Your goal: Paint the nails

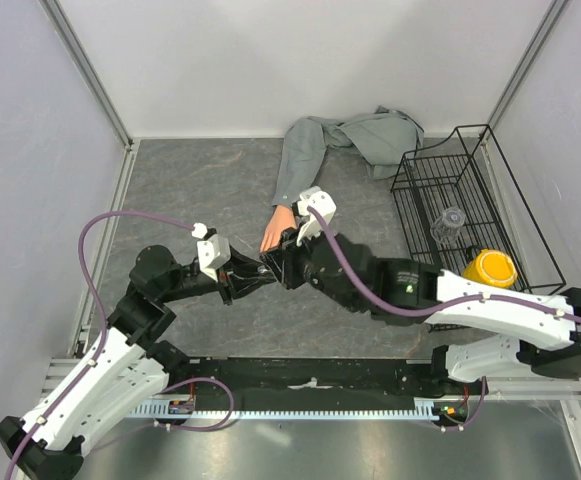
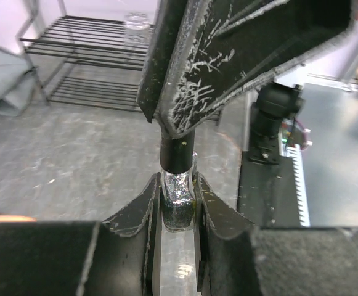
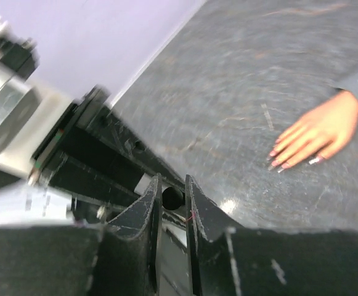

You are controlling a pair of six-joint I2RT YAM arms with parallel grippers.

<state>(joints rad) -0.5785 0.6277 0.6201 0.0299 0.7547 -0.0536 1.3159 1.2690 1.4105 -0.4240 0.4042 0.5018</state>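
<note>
My left gripper (image 2: 177, 186) is shut on a small glittery polish bottle (image 2: 177, 200), holding it upright by its glass body. Its black cap (image 2: 177, 154) sticks up into my right gripper (image 3: 173, 185), whose jaws press on the cap (image 3: 173, 197) from both sides. The two grippers meet in the top view, left gripper (image 1: 255, 272) against right gripper (image 1: 278, 262), just in front of the peach mannequin hand (image 1: 273, 232). The hand (image 3: 319, 131) lies flat on the table in a grey sleeve (image 1: 300, 165). Its pinkish nails (image 3: 278, 161) show at the fingertips, apart from both grippers.
A black wire basket (image 1: 470, 165) stands at the right with a clear glass (image 1: 452, 222) inside. A yellow round object (image 1: 489, 268) sits at its near end. The grey shirt (image 1: 375, 132) is bunched at the back wall.
</note>
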